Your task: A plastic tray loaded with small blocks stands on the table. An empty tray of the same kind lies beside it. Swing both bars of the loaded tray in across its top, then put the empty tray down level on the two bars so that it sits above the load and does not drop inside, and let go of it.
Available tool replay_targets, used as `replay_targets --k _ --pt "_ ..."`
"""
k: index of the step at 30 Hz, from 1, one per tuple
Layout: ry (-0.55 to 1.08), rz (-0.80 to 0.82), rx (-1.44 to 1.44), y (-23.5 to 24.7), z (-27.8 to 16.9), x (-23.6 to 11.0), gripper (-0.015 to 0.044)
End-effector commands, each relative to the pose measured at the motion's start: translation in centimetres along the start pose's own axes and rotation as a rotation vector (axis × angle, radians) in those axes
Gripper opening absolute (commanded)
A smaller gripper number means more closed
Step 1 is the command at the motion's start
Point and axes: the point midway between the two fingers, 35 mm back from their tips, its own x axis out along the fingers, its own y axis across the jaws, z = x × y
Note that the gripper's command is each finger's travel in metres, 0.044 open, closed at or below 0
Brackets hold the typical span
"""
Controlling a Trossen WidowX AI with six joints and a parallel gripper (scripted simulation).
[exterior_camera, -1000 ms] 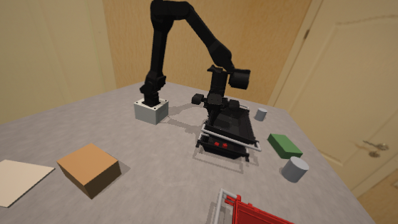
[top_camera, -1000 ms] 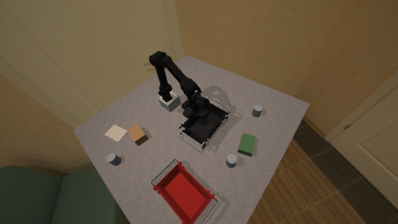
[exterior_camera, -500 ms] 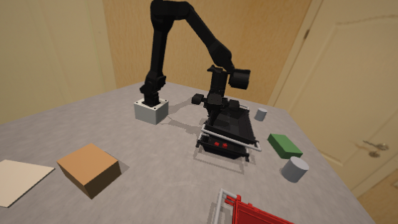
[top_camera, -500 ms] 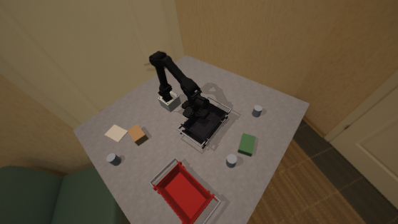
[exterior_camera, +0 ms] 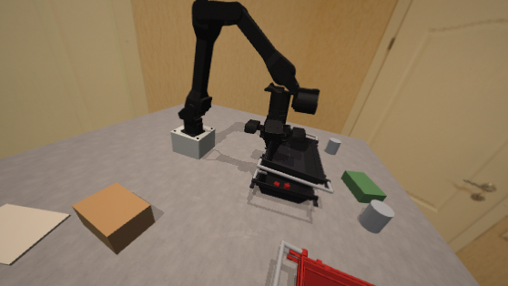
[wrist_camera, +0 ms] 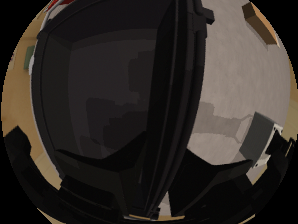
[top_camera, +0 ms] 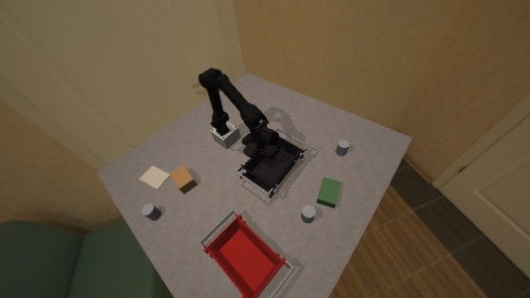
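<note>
Resting on the bars, the empty tray (exterior_camera: 296, 160) has its wall between the fingers (exterior_camera: 272, 139).

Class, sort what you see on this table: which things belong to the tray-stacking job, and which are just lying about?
Belong to the job:
loaded tray, wire bars, upper black tray, gripper with jaws open around that upper tray's wall.

Just lying about:
red tray, green block, brown box, beige sheet, grey cylinders.
</note>
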Motion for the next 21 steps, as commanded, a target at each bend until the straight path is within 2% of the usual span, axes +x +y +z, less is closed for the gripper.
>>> replay_targets --k 1,21 --pt "0.001 -0.044 -0.004 -1.03 -0.05 0.72 0.0088" --pt "0.001 -0.044 -0.004 -1.03 -0.05 0.72 0.0381"
